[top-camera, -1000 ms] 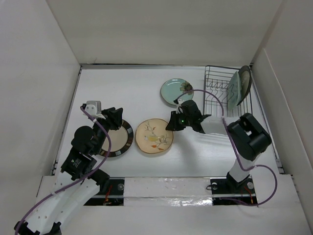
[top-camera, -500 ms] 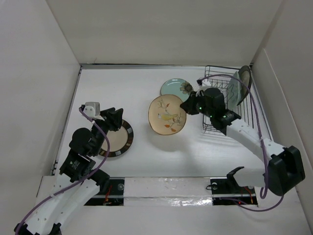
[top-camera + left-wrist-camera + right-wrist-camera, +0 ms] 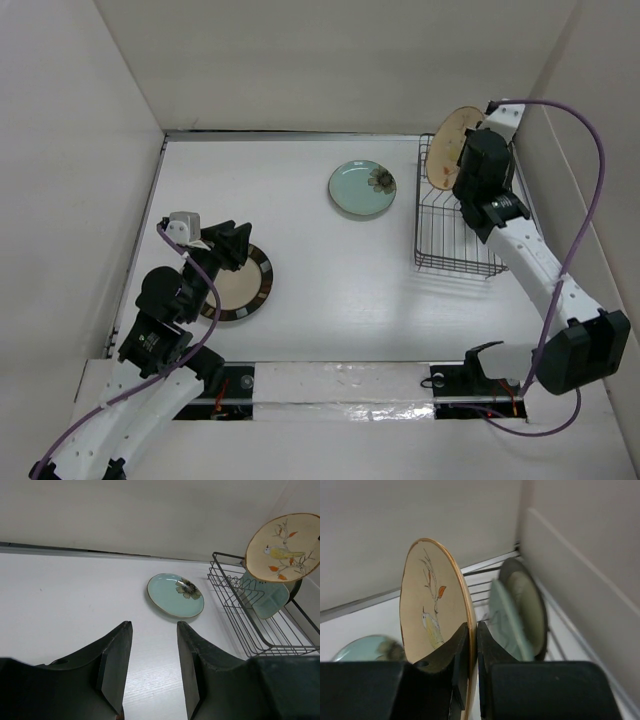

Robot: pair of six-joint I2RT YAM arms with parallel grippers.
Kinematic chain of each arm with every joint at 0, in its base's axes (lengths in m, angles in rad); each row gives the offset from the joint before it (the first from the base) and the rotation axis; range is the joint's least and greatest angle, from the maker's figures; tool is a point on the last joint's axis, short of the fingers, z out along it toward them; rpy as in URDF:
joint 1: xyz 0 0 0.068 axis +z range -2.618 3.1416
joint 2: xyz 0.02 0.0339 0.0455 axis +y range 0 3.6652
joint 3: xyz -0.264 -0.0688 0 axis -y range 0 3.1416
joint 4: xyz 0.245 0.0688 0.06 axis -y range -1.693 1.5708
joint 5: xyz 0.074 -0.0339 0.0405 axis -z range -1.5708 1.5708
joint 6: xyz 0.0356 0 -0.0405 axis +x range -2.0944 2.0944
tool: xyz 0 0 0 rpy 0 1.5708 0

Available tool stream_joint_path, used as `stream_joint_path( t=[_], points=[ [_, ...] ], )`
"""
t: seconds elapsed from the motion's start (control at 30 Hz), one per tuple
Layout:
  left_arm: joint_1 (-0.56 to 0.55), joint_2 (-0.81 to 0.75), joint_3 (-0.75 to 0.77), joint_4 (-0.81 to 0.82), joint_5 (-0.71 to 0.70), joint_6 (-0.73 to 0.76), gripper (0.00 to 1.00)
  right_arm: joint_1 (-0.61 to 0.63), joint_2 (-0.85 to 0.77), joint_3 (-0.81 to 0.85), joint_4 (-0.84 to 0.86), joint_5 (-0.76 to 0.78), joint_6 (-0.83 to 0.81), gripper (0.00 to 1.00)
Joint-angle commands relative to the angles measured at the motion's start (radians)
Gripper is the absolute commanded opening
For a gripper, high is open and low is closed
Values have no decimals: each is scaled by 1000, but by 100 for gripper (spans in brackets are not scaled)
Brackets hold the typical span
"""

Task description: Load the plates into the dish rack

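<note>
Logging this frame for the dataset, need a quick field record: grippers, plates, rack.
left gripper: open, empty, over the striped plate rim
right gripper: shut on the bird plate, on edge above the rack
in rack: green plate, dark-rimmed plate, both standing
loose: teal plate, striped plate, flat on the table
left to load: three plates

Striped-rim plate partly hidden under L arm in top view.
</note>
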Motion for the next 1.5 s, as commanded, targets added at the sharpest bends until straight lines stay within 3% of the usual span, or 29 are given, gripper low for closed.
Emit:
stream_joint_path(
  t=[0.0, 0.1, 0.27, 0.4, 0.63, 1.1, 1.47],
  points=[
    [5, -6, 6, 50, 15, -6, 38, -31, 53, 157, 236, 204, -202, 0],
    [5, 6, 7, 44, 18, -6, 38, -40, 132, 235, 251, 262, -322, 0],
    [5, -1, 1, 49, 1, -5, 38, -40, 213, 205, 449, 327, -599, 0],
    [5, 11, 10, 50, 25, -9, 38, -61, 241, 237, 428, 281, -609, 0],
    [5, 0, 6, 61, 42, -17, 38, -74, 330, 288, 417, 262, -770, 0],
    [5, 26, 0, 55, 48, -23, 38, -64, 397, 263, 218, 189, -707, 0],
    [5, 26, -2, 57, 35, -20, 38, -74, 443, 266, 244, 265, -680, 0]
  ],
)
